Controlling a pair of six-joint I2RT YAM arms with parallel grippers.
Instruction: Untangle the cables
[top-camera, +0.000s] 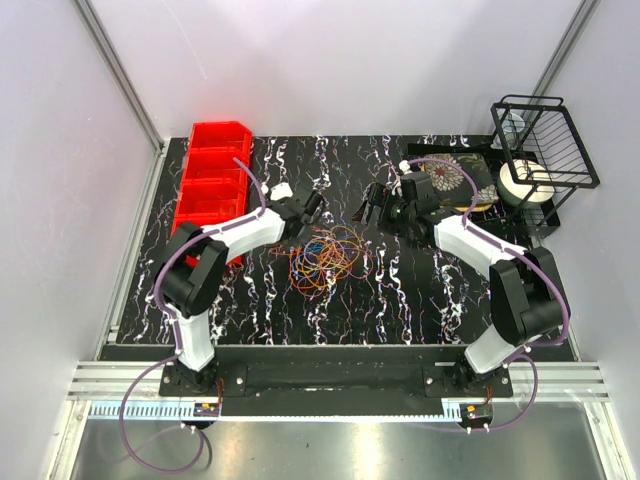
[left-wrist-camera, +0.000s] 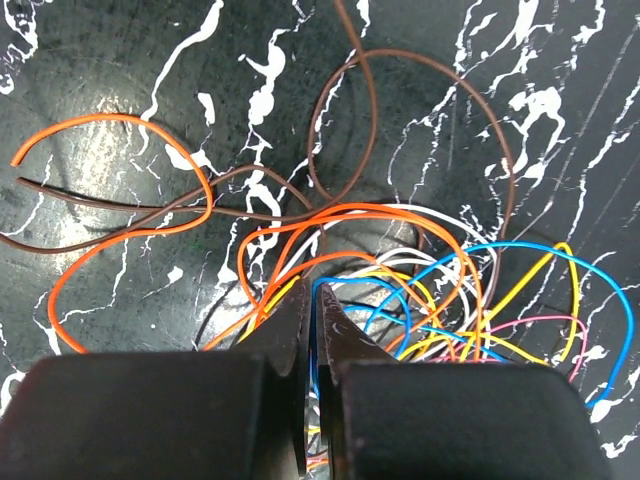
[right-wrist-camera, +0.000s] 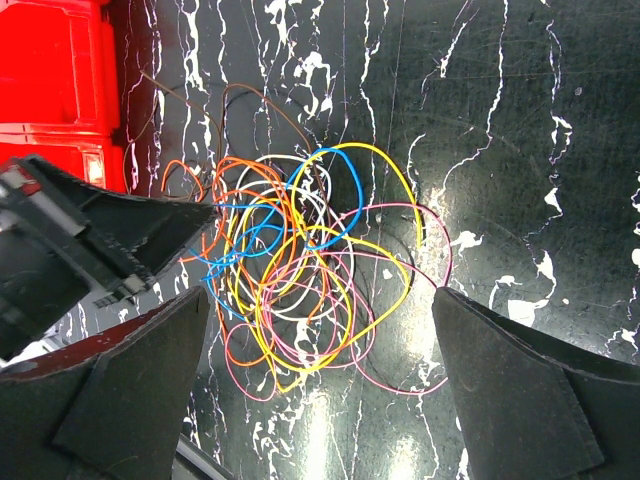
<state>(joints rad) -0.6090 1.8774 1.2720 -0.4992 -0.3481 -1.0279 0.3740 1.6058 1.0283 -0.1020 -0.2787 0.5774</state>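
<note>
Well, nearest me, just beyond the arm bases at the bottom of the overhead view, the black marbled table (top-camera: 420, 300) carries the cables (top-camera: 325, 255) in one loose heap at mid-frame. They are mostly orange and yellow loops, with blue, pink, white and brown among them. The left gripper (left-wrist-camera: 312, 295) sits at the heap's upper-left edge with its jaws pressed together. Thin strands run into the slit between them, a blue one most plainly, though I cannot say how many are pinched. Just past the heap, to its upper right, the right gripper (right-wrist-camera: 322, 300) hangs with its jaws spread wide and nothing in them. Farther back stand the red bins (top-camera: 215, 175) at upper left and a black wire basket (top-camera: 545, 140) at upper right.

The trouble I'd expect is this: if the left arm pulls with several strands caught together, the whole knot drags along and its crossings cinch tighter. With nothing pinning the heap, it could also skate toward the bins. Or a thin wire may simply slip out of the pinch.
</note>
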